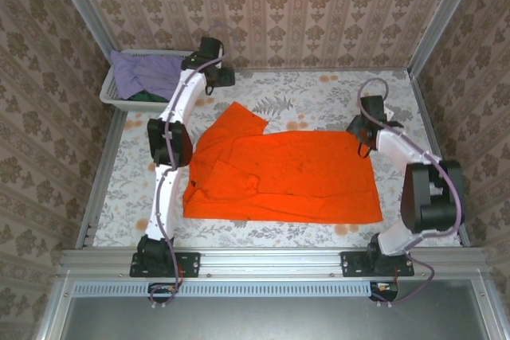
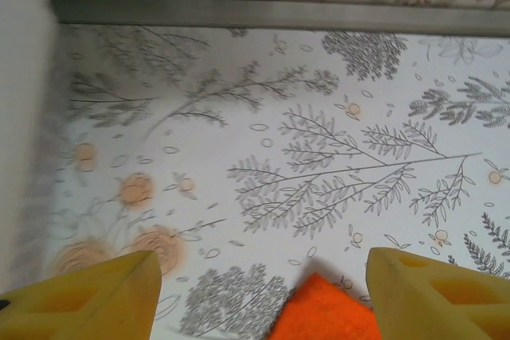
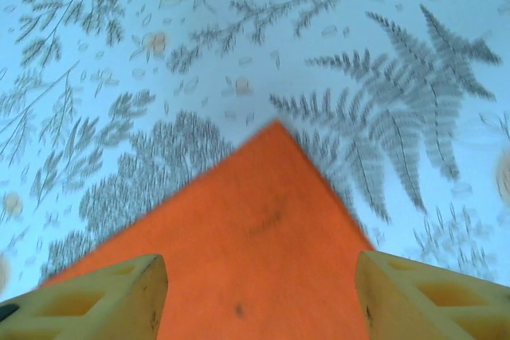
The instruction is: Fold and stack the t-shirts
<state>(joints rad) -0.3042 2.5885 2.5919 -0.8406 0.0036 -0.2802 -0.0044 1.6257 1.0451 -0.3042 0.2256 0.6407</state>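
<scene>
A bright orange t-shirt [image 1: 279, 173] lies spread flat across the middle of the table, one sleeve pointing toward the back left. My left gripper [image 1: 220, 77] hovers at the back left, just beyond that sleeve. In the left wrist view its yellow fingers [image 2: 96, 300] stand wide apart and open, with the sleeve's orange tip [image 2: 327, 314] lying low between them. My right gripper [image 1: 362, 138] is over the shirt's far right corner. In the right wrist view that gripper [image 3: 259, 300] is open above the orange corner [image 3: 255, 228], holding nothing.
A white lattice basket [image 1: 111, 95] stands at the back left corner and holds a lavender shirt [image 1: 147, 69] and a dark green one [image 1: 147, 96]. A floral cloth [image 1: 319, 89] covers the table. Patterned walls close in the back and both sides.
</scene>
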